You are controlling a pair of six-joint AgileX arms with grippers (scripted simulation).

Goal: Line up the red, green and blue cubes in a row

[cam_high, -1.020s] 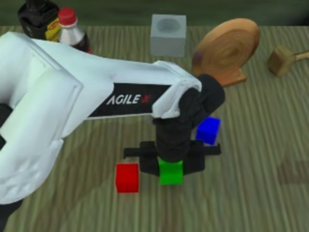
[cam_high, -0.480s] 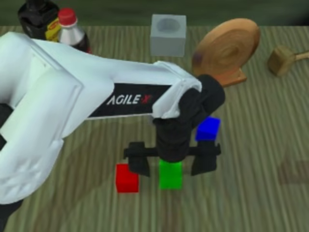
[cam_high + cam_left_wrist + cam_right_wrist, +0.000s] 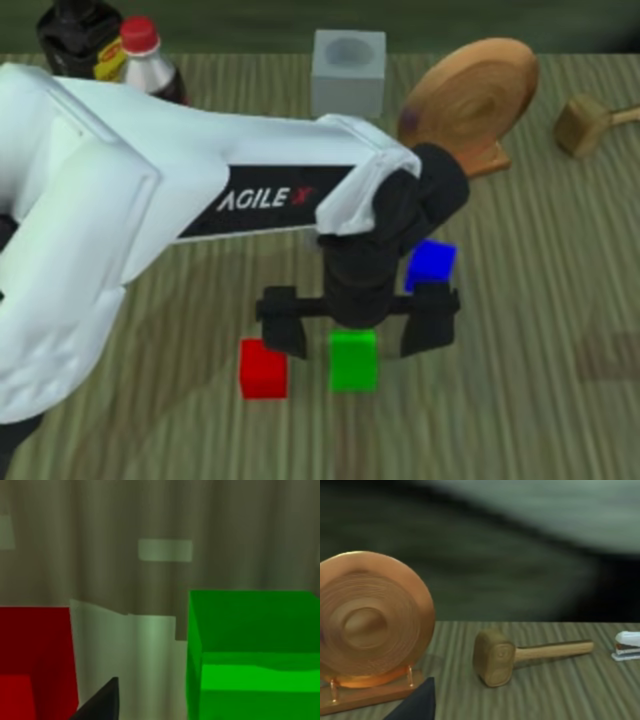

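The green cube (image 3: 353,360) rests on the table between the red cube (image 3: 263,368) on its left and the blue cube (image 3: 431,262), which lies farther back and to the right. My left gripper (image 3: 357,322) hovers just behind and above the green cube, open, its dark fingers (image 3: 285,325) spread wide and holding nothing. In the left wrist view the green cube (image 3: 255,655) and the red cube (image 3: 35,660) stand side by side with a gap between them. My right arm is out of the top view; its wrist camera looks across the table's far right.
At the back stand a pale grey block with a round hollow (image 3: 348,72), a wooden disc on a stand (image 3: 470,100), a wooden mallet (image 3: 585,122), a dark bottle (image 3: 80,40) and a red-capped bottle (image 3: 150,65). A stapler (image 3: 629,645) lies beyond the mallet (image 3: 495,657).
My left gripper has opened and let go of the green cube, which now sits on the table. The fingers have spread wider and lifted slightly.
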